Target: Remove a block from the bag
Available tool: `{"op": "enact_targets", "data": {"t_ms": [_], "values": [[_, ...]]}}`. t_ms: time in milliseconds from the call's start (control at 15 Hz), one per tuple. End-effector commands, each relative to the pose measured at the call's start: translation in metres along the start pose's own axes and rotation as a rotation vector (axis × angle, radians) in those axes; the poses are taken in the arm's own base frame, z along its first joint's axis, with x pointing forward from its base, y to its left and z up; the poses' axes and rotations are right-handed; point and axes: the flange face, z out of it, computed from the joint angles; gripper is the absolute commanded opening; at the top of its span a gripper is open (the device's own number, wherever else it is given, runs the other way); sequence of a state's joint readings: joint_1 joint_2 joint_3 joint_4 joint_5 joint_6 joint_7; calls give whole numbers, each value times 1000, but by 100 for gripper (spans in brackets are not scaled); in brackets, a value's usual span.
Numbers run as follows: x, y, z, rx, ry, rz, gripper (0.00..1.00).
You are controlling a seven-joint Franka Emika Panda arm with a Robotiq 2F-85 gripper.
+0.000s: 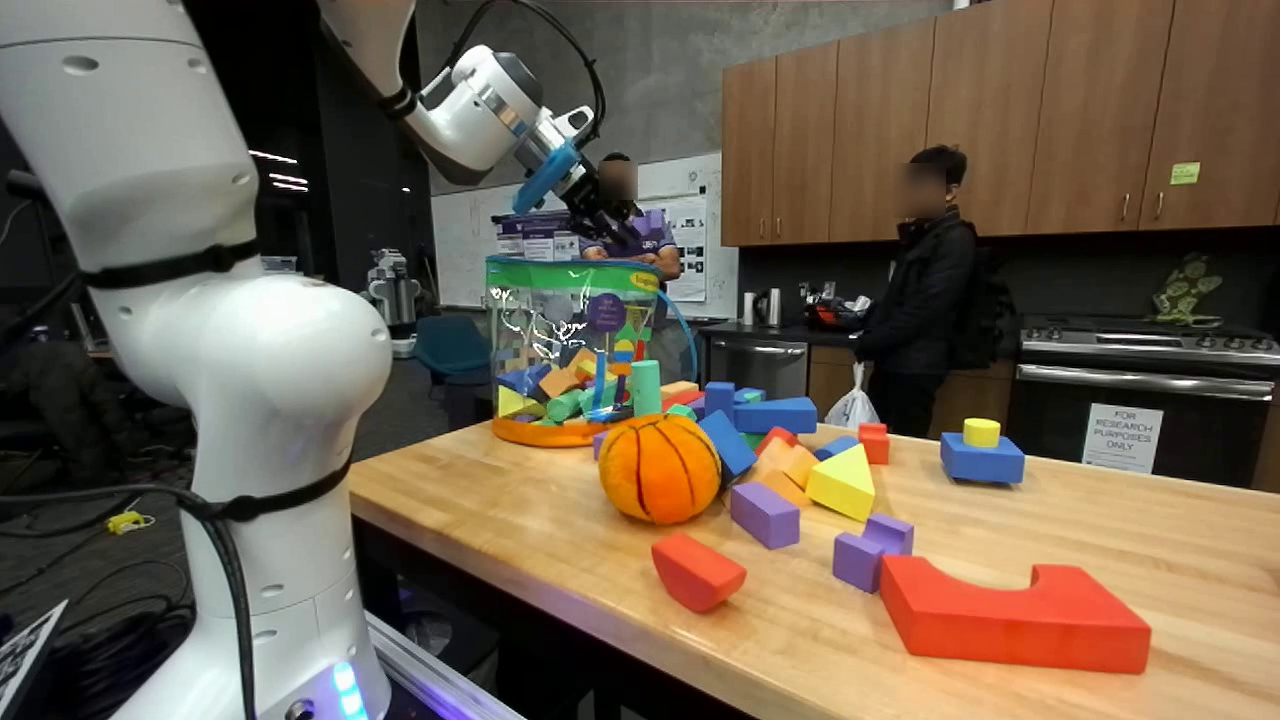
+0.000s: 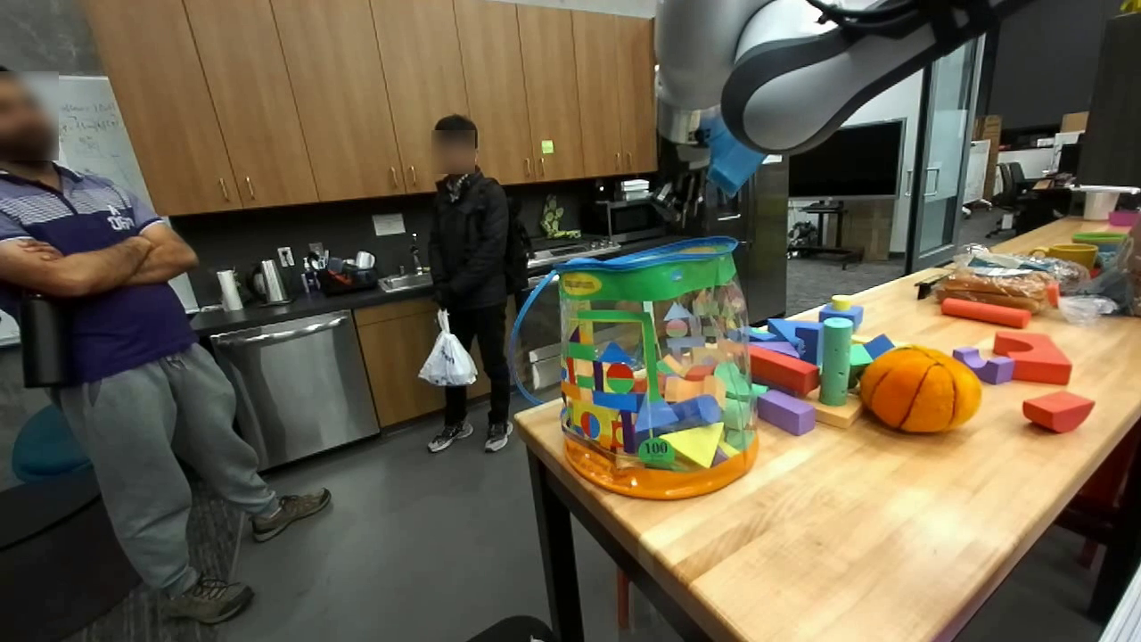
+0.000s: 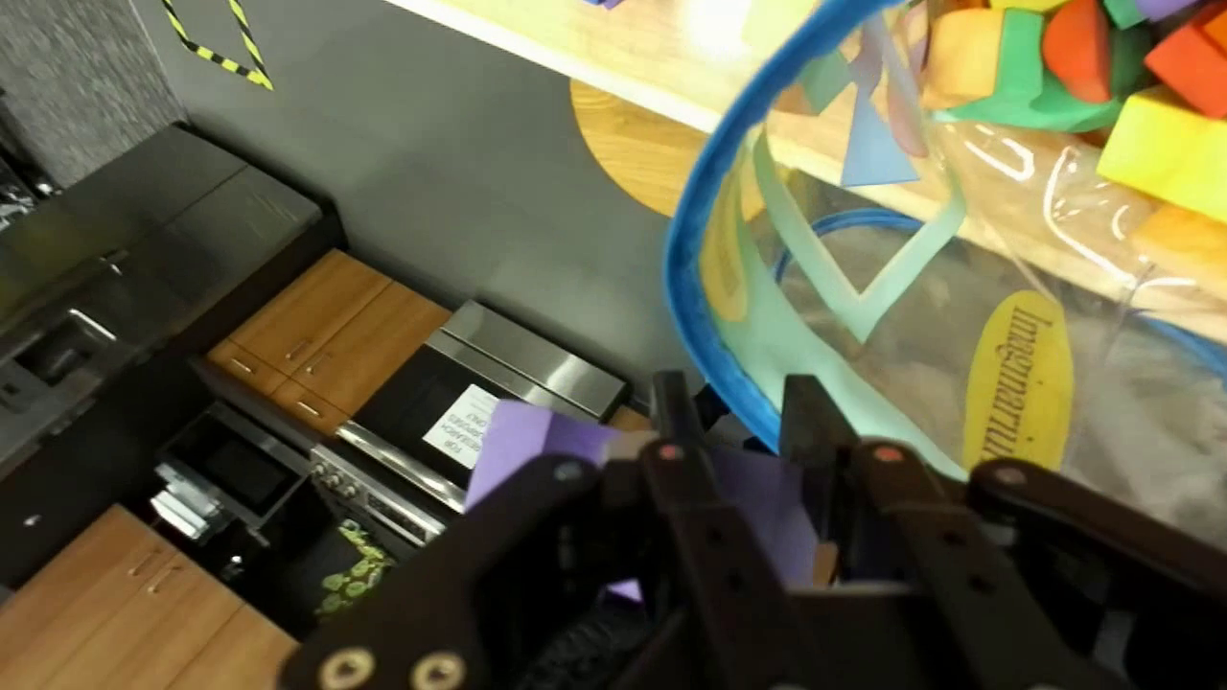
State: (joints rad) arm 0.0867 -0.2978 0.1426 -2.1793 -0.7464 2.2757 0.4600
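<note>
Wrist view, L to R: you seem to hold a purple block in the gripper, w/ the bag just to its R. Bag's upright on the table, below; prob. clear its rim b4 setting down.

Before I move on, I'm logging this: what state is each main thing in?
End effector: closed on a purple block
Purple block: held in the air
Bag: upright, open, holding blocks
Orange ball: resting on the table
Green cylinder: standing upright
Yellow cylinder: atop a blue block
Red arch: lying flat
Dishwasher: shut
</note>
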Motion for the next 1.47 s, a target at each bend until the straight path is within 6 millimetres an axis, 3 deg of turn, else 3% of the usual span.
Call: {"op": "enact_targets", "data": {"t_ms": [0,333,867,933,1000,1067,1200,1400], "values": [[-23,29,0,-45,26,128,7],[-56,61,25,-59,-31,260,7],[-125,103,93,-14,-178,450,7],[-132,105,100,-10,-200,462,23],[-140,105,106,-2,-223,469,53],[-128,103,102,-18,-212,448,27],[-137,104,109,-13,-233,460,34],[-138,103,109,-10,-233,463,52]]}}
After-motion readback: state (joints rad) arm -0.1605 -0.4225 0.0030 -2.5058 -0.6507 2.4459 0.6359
